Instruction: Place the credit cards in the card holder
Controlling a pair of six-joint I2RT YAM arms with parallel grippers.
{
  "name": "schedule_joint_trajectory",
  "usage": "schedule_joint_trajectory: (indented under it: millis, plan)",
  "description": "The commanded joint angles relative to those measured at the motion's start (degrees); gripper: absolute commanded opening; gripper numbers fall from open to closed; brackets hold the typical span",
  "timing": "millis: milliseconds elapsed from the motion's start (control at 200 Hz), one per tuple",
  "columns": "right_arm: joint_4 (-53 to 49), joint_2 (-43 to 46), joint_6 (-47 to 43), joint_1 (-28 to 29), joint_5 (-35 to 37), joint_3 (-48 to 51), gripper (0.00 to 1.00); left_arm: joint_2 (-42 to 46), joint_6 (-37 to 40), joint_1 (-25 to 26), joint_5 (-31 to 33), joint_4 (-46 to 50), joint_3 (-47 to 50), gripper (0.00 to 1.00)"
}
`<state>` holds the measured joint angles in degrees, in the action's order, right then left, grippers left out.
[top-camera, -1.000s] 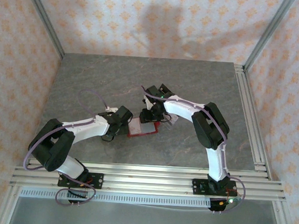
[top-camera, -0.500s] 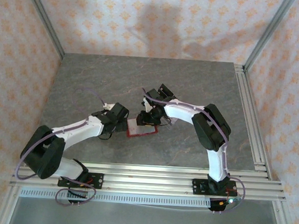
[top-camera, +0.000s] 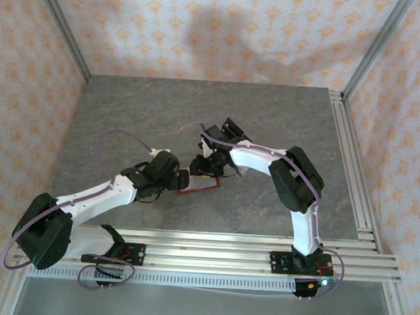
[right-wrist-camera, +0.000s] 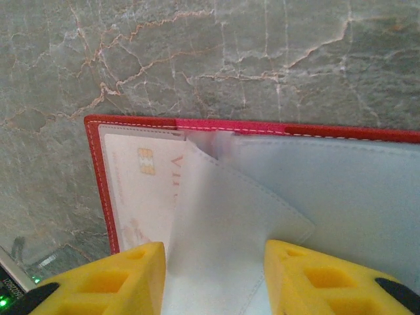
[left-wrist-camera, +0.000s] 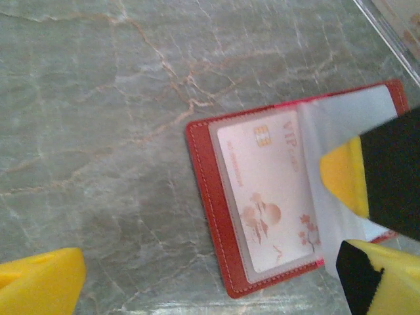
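The card holder (top-camera: 194, 191) lies opened flat on the table (top-camera: 270, 111), a little toward 6 o'clock from the middle, where both arms can reach it. One credit card (left-wrist-camera: 269, 190) is already seated under the clear window of the half at 9 o'clock in the left wrist view. It lies square within the red border, its chip toward 12 o'clock.

A pale inner leaf (right-wrist-camera: 230, 243) with a stitched edge is raised off the other half. This is probably done so that the pocket beneath is exposed for a further card.

The right jaws are set partway open astride that leaf, one yellow finger (right-wrist-camera: 108, 279) on each side of it, and approach the holder from its 12 o'clock in the top view. The leaf is not pinched, since the fingers still stand well apart.

The left jaws are spread as wide as they go and hold nothing. They hover several centimetres above the table at the holder's 9 o'clock edge. From there the red cover could be pinned down if the leaf were pulled.
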<state>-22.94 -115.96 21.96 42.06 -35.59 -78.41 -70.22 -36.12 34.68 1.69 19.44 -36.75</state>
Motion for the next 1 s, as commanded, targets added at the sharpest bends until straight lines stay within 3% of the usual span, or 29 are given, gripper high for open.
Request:
schedule_joint_trajectory:
  millis: [0, 455, 996]
  plan:
    - [1.0, 1.1, 1.6, 0.5, 0.9, 0.0, 0.43, 0.2, -1.0, 1.5, -0.4, -2.8, 1.5, 1.00]
    - [1.1, 1.1, 1.8, 0.5, 0.9, -0.1, 0.43, -7.2, -2.1, 5.9, 1.9, -6.8, -0.8, 1.00]
    - [1.9, 5.9, 4.0, -1.6, 2.9, 0.9, 0.46, -10.1, -3.4, 6.1, 6.8, -5.0, -0.4, 0.99]
